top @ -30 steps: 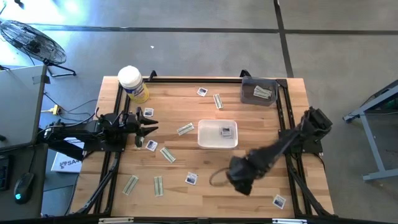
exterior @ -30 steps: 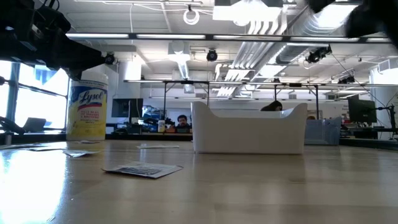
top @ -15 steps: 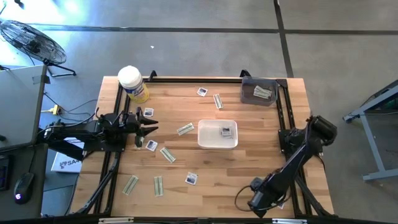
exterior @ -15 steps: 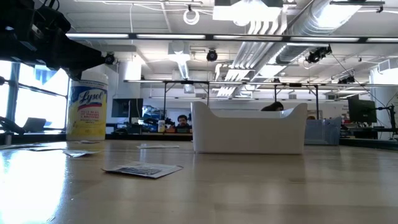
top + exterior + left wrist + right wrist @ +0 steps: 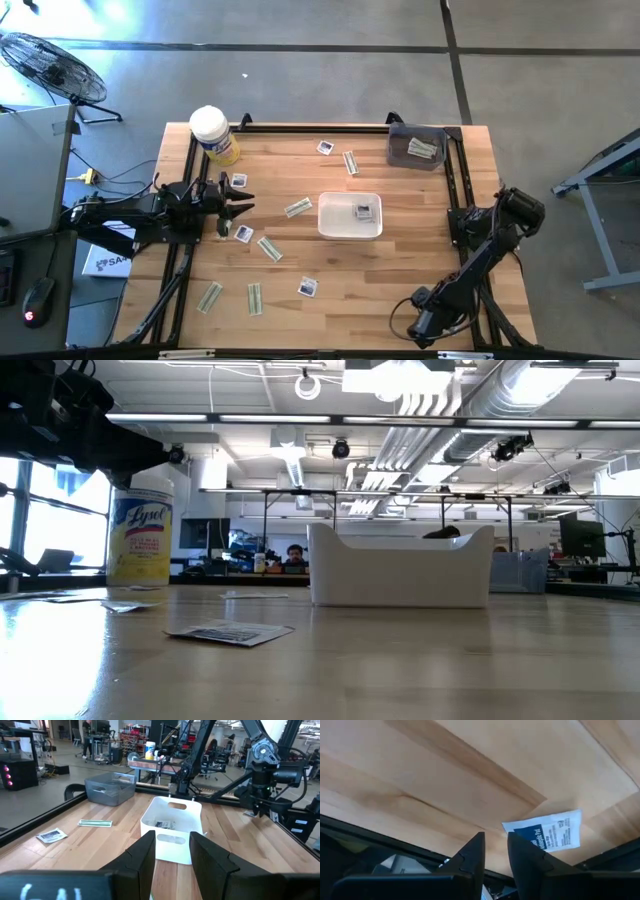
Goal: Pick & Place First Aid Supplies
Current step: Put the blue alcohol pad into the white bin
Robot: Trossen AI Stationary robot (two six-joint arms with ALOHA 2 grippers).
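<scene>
Several first aid supplies lie flat on the wooden table: square white packets (image 5: 308,288) and pale strips (image 5: 269,248). One packet (image 5: 363,211) lies in the white tray (image 5: 325,215). My right gripper (image 5: 425,325) hangs tilted down over the table's near right corner, open by a narrow gap (image 5: 495,851) with nothing in it. A blue-printed packet (image 5: 547,835) lies on the wood just past its fingertips. My left gripper (image 5: 240,205) waits open at the table's left, pointing level at the tray (image 5: 172,822).
A yellow canister (image 5: 213,134) stands at the far left and a grey bin (image 5: 416,147) with packets at the far right. Black rails (image 5: 455,190) run along the table's sides. A fan (image 5: 45,65) stands on the floor beyond.
My right gripper has swung from the table's near middle toward its near right corner, sinking and rolling about its own line, quickly at first, then slowly. In the high view its arm now covers the packet that lay at that corner.
</scene>
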